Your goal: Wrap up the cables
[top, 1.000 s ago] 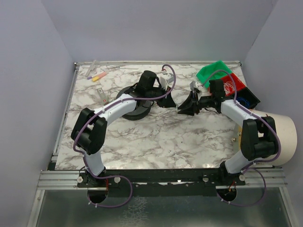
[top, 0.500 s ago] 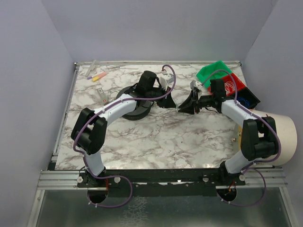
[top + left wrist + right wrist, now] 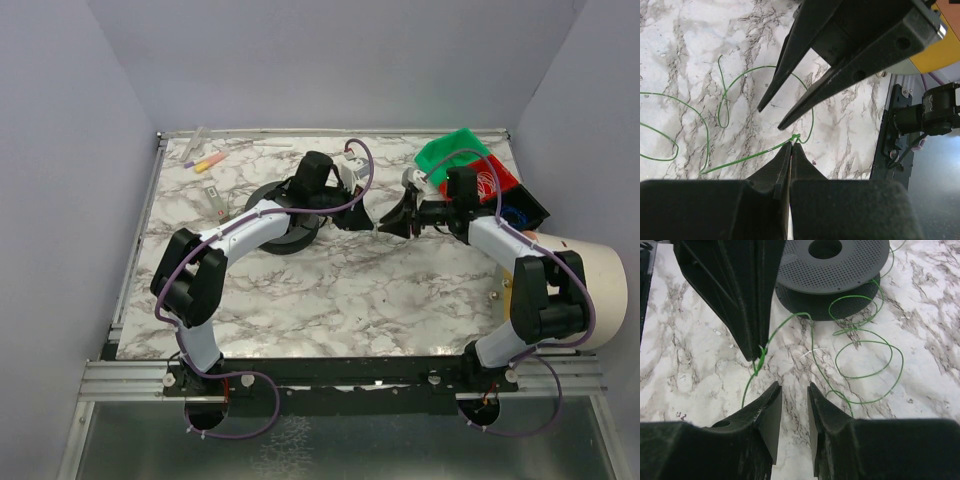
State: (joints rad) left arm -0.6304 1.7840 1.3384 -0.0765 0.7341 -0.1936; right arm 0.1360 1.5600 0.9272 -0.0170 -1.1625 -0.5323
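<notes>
We see the left fingers [image 3: 775,172] pressed flat together, no gap btwn them, w/ the thin green wire [image 3: 796,136] pinched right at their tips. A small kink of it sticks out just past the tips. From the pinch one strand runs off low over the worktop.

The right fingers [image 3: 767,412] stand slightly apart w/ a narrow gap, holding nothing. They point at the left tips, tip to tip, near but not touching. In the right wrist cam a strand drops from the pinch & passes just beside the outer face of one right finger. We can't tell if it touches.

Further out, the rest of the wire lies in loose loops on the white-and-grey marble worktop [image 3: 330,290], btwn the fingers & a black perforated round spool [image 3: 832,267]. One loop crosses in front of the spool's lower flange.

In the top cam the spool sits partly under the left forearm, & both arms reach inward to meet near the far-centre of the worktop. From there the wire is too thin to make out. In the far right corner a green container [image 3: 455,150] & a red container [image 3: 505,178] sit side by side. Pink & yellow pens [image 3: 205,160] lie at far left.
</notes>
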